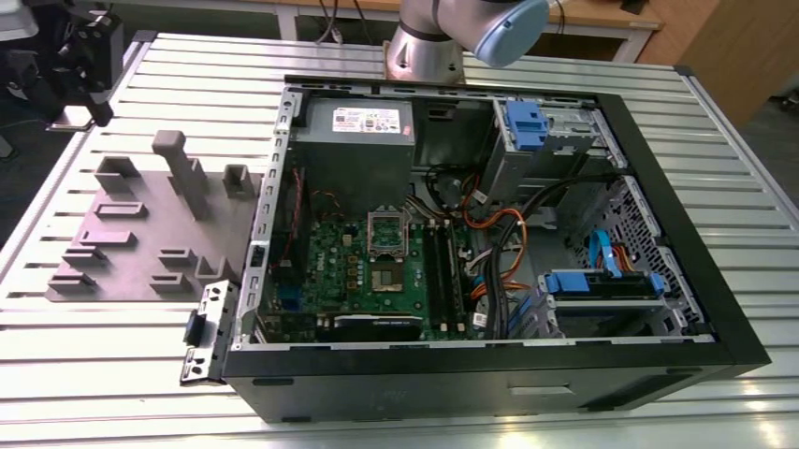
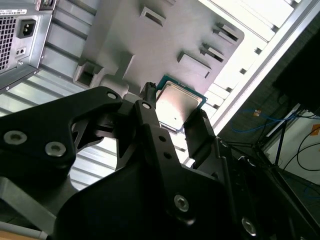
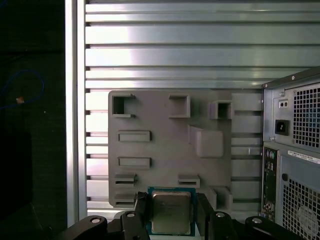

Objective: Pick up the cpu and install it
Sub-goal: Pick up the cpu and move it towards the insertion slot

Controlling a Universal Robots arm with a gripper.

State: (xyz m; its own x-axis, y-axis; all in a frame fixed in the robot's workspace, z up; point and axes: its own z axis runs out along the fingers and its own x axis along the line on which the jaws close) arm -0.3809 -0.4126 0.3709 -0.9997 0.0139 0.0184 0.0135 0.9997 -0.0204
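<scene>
A: What is the gripper [image 3: 172, 202] doing with the cpu [image 3: 171, 216]?

B: Its two black fingers [image 3: 204, 214] are pinching the cpu by opposite edges. The silver top is facing the cameras in both wrist views.

A: And where is it hanging?

B: It is hovering raised above the grey fixture plate [image 3: 165, 145], well clear of it. The plate is lying on the slatted table [image 1: 75, 374], just beside the open computer case [image 1: 437, 398].

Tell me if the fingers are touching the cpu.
Touching. In the first wrist view the cpu sits clamped between both fingers, its side edges meeting them with no gap.
</scene>
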